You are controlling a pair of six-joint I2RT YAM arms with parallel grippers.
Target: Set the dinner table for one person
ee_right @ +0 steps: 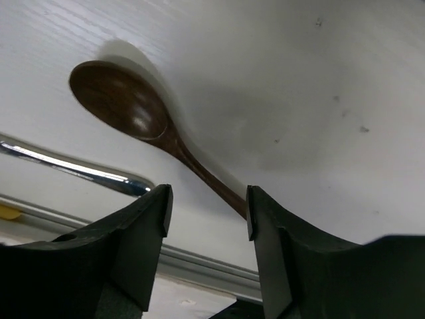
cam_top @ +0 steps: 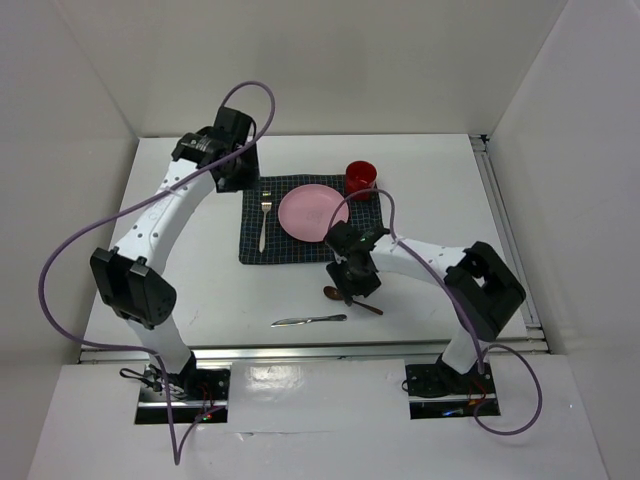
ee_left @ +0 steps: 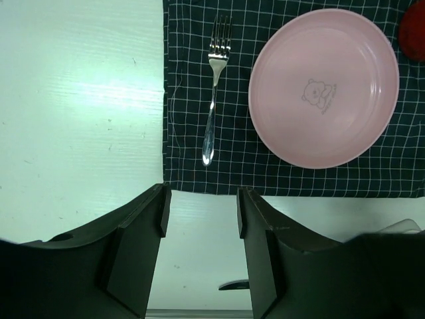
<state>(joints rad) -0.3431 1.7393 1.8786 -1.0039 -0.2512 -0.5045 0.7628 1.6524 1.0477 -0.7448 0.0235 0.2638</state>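
Right hand [ee_right: 206, 206] is down over the spoon [ee_right: 123, 106], fingers apart, handle running between them but nearer one finger, nothing clamped yet. Left hand [ee_left: 201, 206] is apart too, empty, hanging over bare desk [cam_top: 200, 290] beside the mat [cam_top: 262, 252]. The desk fills the floor of the top view; the mat sits mid-desk toward the far side with fork [cam_top: 264, 222], plate [cam_top: 313, 212] and cup [cam_top: 361, 178] on it, while spoon and knife [cam_top: 310, 320] lie off it on the near side. Risks as I judge them: the handle is off-centre, so closing may shove or spin the spoon instead of pinching it. It's thin and flat on the desk, so fingertips may scrape the surface or slip over it. A weak pinch that far from the bowl could let it droop or drop in the carry. The knife is close, easy to bump. The cup sits at the mat's far right corner, so my arm could clip it when placing. The right wrist view shows the handle-to-finger gap, which the top view hides under the wrist. The top view gives the whole layout. The left wrist view alone shows the plate's bear print and the fork tines.
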